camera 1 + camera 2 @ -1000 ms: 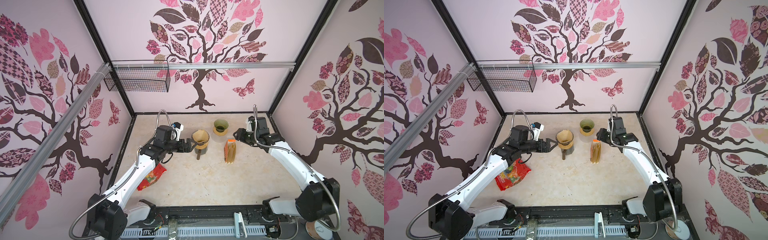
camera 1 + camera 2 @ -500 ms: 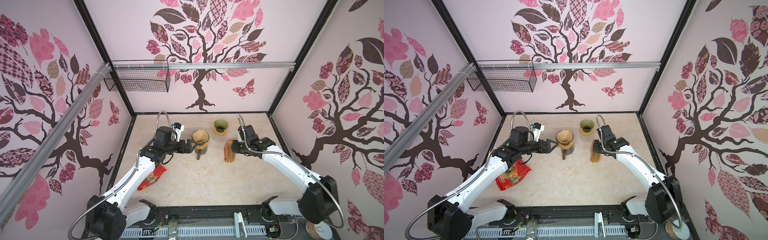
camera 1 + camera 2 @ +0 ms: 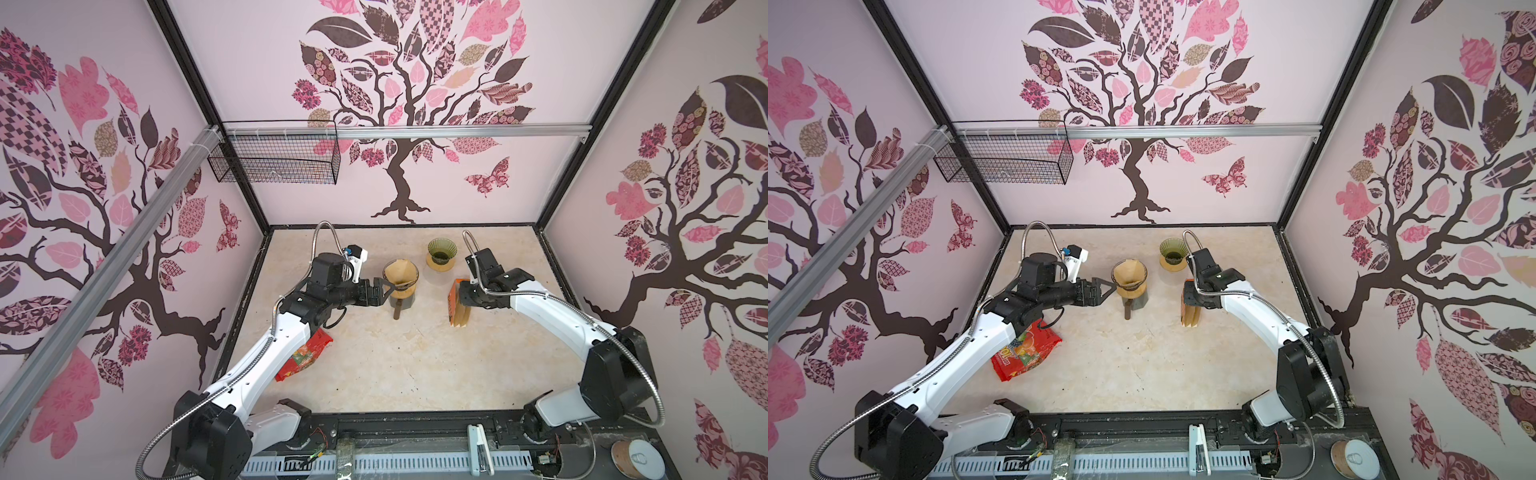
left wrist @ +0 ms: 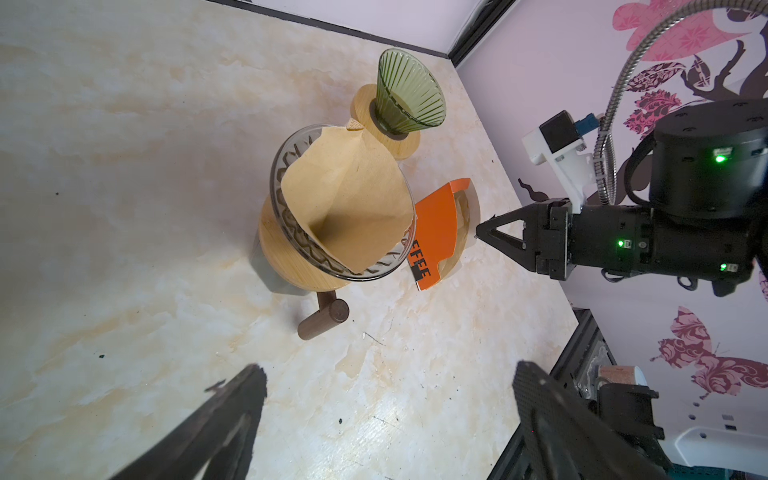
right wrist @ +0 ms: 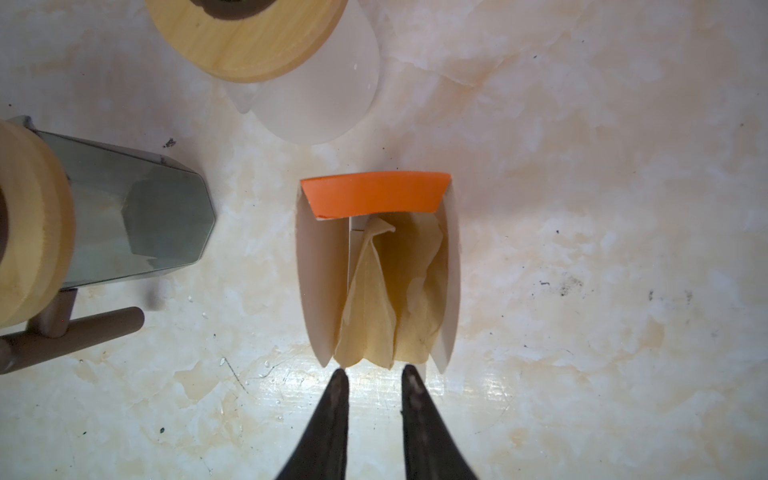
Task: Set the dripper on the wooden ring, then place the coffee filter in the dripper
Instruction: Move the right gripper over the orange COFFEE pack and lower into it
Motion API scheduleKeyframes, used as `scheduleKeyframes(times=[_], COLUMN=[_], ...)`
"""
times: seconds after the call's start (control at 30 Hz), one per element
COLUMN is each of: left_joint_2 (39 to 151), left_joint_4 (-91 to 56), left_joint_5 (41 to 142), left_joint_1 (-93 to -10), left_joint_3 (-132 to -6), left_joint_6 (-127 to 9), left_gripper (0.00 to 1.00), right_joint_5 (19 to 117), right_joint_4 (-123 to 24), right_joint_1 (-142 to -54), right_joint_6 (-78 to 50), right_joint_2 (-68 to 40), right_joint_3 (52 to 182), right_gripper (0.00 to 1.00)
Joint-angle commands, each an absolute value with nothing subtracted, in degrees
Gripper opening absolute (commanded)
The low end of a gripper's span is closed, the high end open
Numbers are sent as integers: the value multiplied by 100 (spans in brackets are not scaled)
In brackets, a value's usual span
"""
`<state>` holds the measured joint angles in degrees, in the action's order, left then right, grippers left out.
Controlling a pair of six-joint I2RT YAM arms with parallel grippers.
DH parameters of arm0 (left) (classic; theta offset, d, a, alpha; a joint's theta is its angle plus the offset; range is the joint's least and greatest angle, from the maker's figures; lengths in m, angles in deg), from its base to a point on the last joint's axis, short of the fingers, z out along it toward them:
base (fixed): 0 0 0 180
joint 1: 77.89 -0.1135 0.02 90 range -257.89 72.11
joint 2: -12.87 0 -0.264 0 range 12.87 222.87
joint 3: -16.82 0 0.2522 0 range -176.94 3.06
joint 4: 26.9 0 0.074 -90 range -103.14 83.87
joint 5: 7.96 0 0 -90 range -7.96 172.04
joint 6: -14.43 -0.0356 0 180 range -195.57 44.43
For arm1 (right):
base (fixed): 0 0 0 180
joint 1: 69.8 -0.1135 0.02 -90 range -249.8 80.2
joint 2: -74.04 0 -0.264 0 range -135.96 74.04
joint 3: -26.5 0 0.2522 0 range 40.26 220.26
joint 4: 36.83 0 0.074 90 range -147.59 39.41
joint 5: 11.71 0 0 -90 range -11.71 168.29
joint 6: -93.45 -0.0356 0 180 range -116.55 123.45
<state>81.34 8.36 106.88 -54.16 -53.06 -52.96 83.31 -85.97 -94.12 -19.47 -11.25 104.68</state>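
My left claw (image 3: pixel 385 289) gapes wide at nine o'clock of the dripper (image 4: pixel 299 232). My right claw (image 5: pixel 374 372) is narrowed, its tips just at the filters (image 5: pixel 374 299) in the orange box (image 5: pixel 374 195).

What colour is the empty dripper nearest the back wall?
Dark green ribbed glass dripper on a pale wooden base; clearest in the left wrist view.

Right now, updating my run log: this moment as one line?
left pincer open by dripper | paper filter in dripper | right pincer slightly open at filter box
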Motion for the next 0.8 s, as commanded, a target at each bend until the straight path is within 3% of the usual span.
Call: scheduleKeyframes(times=[0.0, 0.77], left_joint_2=[8105, 8065], left_joint_4=[642, 677], left_joint_5=[10647, 10586], left_joint_1=[-5398, -5385], left_joint_3=[-5124, -5126], left_joint_6=[-5294, -5288], left_gripper=[96, 96], right_joint_5=[8596, 8472], right_joint_4=[-8700, -8650], right_joint_1=[-9442, -9473], right_joint_6=[-1827, -1782], right_joint_2=[-1358, -1965], right_joint_3=[10846, 11144], right_gripper=[22, 21])
